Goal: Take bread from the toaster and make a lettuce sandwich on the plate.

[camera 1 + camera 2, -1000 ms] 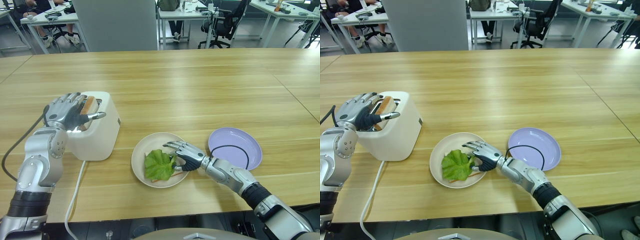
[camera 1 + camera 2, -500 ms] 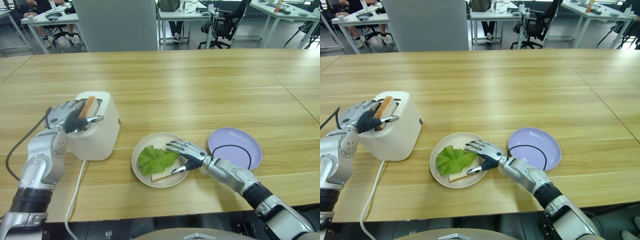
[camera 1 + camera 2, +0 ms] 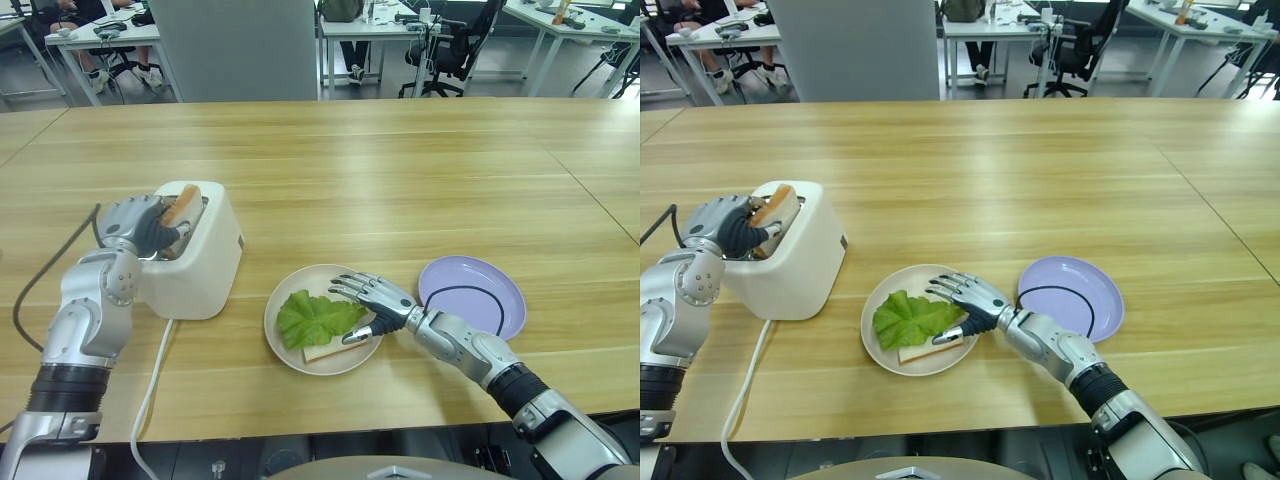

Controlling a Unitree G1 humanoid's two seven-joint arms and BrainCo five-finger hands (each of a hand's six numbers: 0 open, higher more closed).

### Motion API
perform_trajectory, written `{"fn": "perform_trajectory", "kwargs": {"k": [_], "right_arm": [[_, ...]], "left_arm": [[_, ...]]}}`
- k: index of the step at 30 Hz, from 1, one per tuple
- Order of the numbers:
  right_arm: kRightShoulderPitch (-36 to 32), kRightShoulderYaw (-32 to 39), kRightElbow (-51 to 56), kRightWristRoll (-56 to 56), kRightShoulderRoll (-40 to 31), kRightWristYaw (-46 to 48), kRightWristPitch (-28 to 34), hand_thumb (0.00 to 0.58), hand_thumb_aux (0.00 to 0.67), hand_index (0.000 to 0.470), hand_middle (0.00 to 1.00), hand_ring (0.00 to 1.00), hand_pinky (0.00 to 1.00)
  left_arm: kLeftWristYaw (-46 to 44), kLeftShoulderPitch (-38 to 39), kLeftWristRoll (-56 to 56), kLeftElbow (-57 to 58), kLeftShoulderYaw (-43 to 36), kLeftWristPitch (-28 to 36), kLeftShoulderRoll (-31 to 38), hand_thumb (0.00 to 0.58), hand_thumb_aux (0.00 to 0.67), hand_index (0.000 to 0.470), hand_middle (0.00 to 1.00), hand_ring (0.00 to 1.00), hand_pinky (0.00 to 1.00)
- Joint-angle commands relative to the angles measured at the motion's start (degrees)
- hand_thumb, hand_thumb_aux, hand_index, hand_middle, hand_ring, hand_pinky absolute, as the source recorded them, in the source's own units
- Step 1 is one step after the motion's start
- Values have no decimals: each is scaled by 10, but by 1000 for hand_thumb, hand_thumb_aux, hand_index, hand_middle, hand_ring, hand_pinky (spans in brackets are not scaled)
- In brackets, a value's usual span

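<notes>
A white toaster (image 3: 200,272) stands on the left of the wooden table with a slice of bread (image 3: 182,205) sticking out of its slot. My left hand (image 3: 138,226) is at the toaster's top, fingers curled around that slice. Front centre lies a cream plate (image 3: 300,281) holding a second bread slice (image 3: 325,351) with a green lettuce leaf (image 3: 312,318) spread over it. My right hand (image 3: 370,301) hovers over the plate's right side, fingers spread, tips at the lettuce's edge, holding nothing.
A lilac plate (image 3: 503,301) with my right arm's thin dark cable looping over it sits just right of the cream plate, under my right forearm. The toaster's white cord (image 3: 150,385) runs off the front edge. Desks and chairs stand beyond the table.
The lettuce, bunched under my right hand a second ago, now lies flat on the bread slice and the hand has let go. My left hand dropped lower and closed around the toaster's bread.
</notes>
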Motion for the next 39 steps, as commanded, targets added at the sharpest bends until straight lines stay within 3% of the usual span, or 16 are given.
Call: {"fn": "perform_trajectory", "kwargs": {"k": [1, 5, 12, 17, 23, 28, 39], "right_arm": [[6, -14, -19, 7, -9, -1, 6, 0, 0, 0, 0, 0, 0], [9, -29, -42, 9, -23, -4, 9, 0, 0, 0, 0, 0, 0], [16, -86, -108, 19, -83, -30, -8, 0, 0, 0, 0, 0, 0], [55, -153, -221, 19, -146, -104, -87, 0, 0, 0, 0, 0, 0], [103, -195, -292, 10, -186, -127, -148, 0, 0, 0, 0, 0, 0], [130, -175, -328, -5, -165, -104, -173, 14, 8, 5, 0, 0, 0], [118, -58, -182, -13, -121, 37, -164, 0, 0, 0, 0, 0, 0]], "left_arm": [[53, -36, -20, -71, 46, -48, 13, 580, 670, 460, 1000, 1000, 1000], [65, -58, -39, -117, 82, -74, 24, 580, 670, 460, 1000, 1000, 1000], [-69, -96, -221, -156, 88, -76, 18, 580, 670, 460, 1000, 1000, 1000], [-197, -72, -350, -182, -8, -40, -39, 580, 670, 460, 1000, 1000, 1000], [-306, -35, -398, -122, -132, 2, -103, 580, 670, 460, 1000, 1000, 1000], [-363, -27, -424, -59, -191, 22, -151, 580, 670, 460, 1000, 1000, 1000], [-318, -17, -325, 46, -235, -43, -172, 580, 670, 460, 1000, 1000, 1000]]}}
